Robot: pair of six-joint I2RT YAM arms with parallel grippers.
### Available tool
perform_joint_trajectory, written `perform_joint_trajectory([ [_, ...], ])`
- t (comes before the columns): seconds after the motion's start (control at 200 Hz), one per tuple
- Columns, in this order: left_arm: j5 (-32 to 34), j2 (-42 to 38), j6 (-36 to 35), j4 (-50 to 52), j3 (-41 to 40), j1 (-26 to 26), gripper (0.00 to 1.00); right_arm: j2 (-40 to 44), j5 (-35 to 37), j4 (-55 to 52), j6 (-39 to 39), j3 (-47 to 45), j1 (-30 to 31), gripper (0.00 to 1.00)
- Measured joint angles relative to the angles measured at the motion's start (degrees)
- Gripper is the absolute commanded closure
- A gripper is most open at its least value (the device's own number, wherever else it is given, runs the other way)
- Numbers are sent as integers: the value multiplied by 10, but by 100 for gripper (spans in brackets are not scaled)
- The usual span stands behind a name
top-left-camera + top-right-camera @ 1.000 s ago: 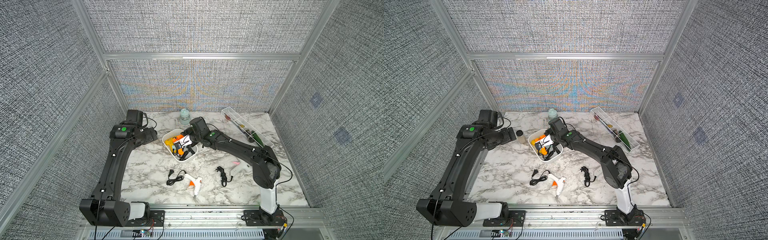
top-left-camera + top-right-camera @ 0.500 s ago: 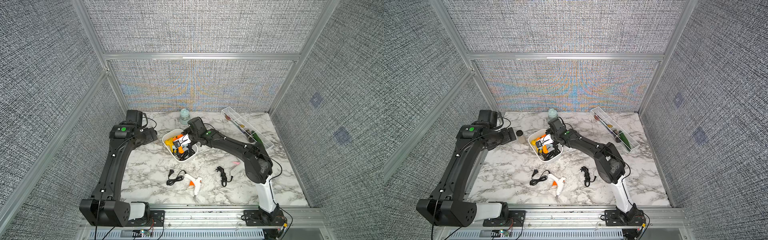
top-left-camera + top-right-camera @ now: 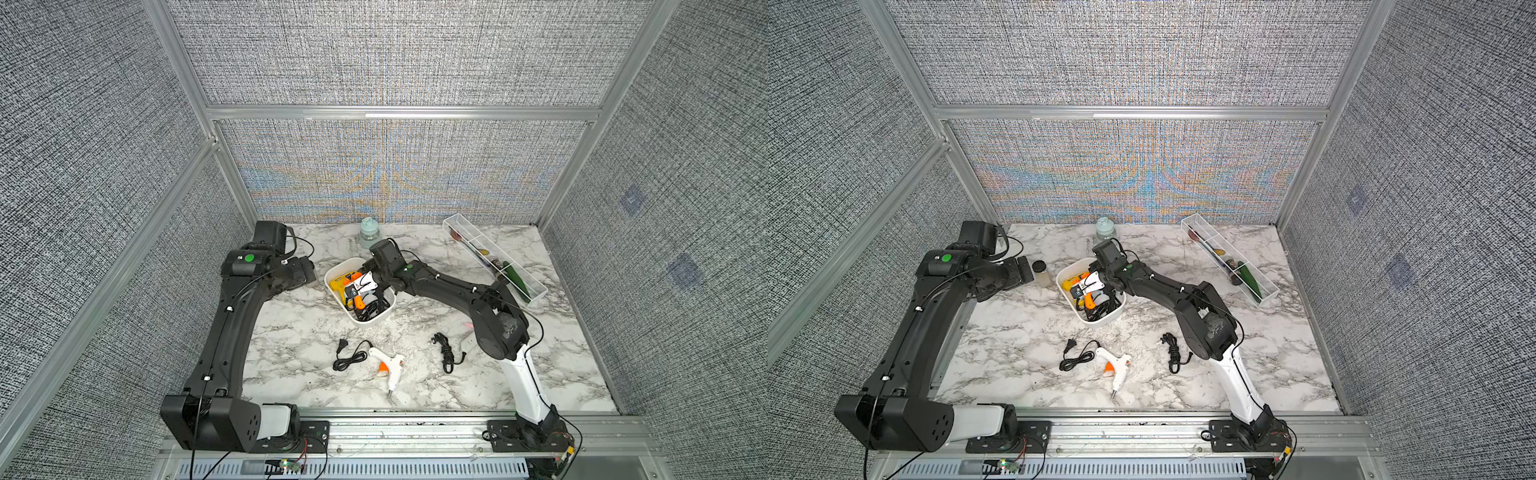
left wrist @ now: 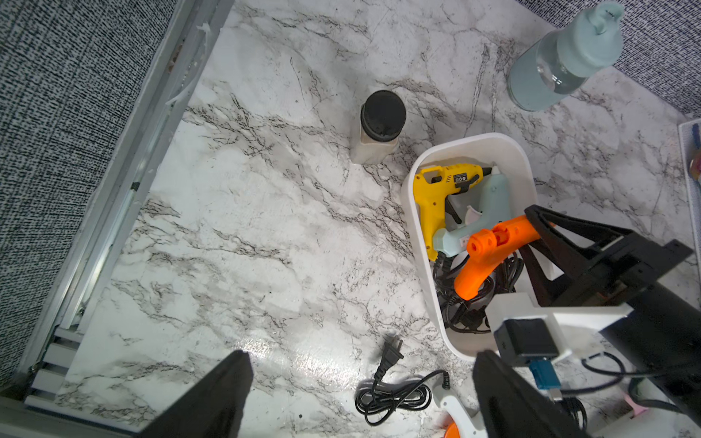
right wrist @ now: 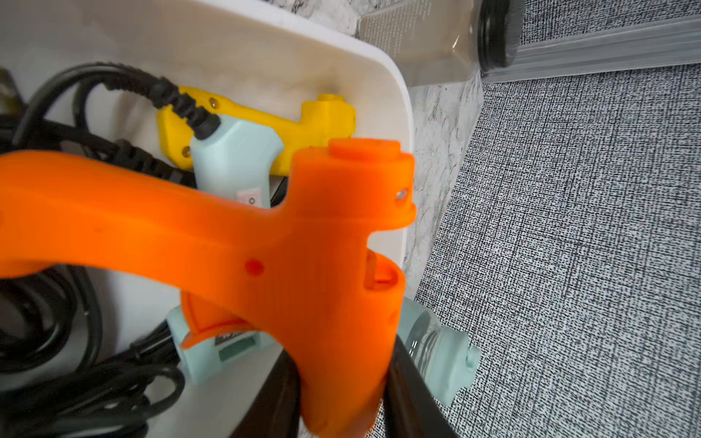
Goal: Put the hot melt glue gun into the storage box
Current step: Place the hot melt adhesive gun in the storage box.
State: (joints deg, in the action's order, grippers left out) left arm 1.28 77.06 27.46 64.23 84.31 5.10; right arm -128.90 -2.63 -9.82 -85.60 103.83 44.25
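- Left gripper (image 4: pixel 362 360): jaws spread wide, nothing between them; it hangs over the marble table (image 3: pixel 299 345), left of the storage box.
- Black-lidded jar (image 4: pixel 381 117): upright, just left of the box's far corner, apart from it.
- Storage box (image 4: pixel 474 146): white tub at mid-table. A yellow glue gun (image 4: pixel 447 178) lies along its left wall, with a pale blue glue gun (image 4: pixel 493 204) beside it and black cords piled at the near end.
- Right gripper (image 5: pixel 341 394): clamped on the barrel of the orange glue gun (image 4: pixel 489 250).
- The orange glue gun sits within the box's rim, over the pale blue gun, with its handle pointing at the cords. Contact with the contents cannot be confirmed.
- Pale teal bottle (image 4: pixel 557 64): upright at the far edge, behind the box.
- White glue gun (image 3: pixel 390 368): on the table, near side, outside the box, with its cord (image 3: pixel 351 357) coiled to its left.
- Black cord of another glue gun, one with a pink trigger: just right of the white gun.
- Clear divided tray (image 3: pixel 467 232): far right, set diagonally.
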Motion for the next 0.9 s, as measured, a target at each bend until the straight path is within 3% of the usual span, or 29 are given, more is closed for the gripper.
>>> perform_joint_trajectory([
  [0.24,0,0,0,-3,-4,0,4,-29,-17,19,1,28,3,57],
  [0.315,0,0,0,-2,-5,0,4,-33,-19,24,6,31,4,20],
  [0.35,0,0,0,-3,-5,0,4,-35,-21,28,6,33,5,13],
  [0.496,0,0,0,-3,-5,0,4,-36,-21,38,9,34,7,8],
  [0.896,0,0,0,-3,-5,0,4,-25,-22,45,11,42,8,7],
])
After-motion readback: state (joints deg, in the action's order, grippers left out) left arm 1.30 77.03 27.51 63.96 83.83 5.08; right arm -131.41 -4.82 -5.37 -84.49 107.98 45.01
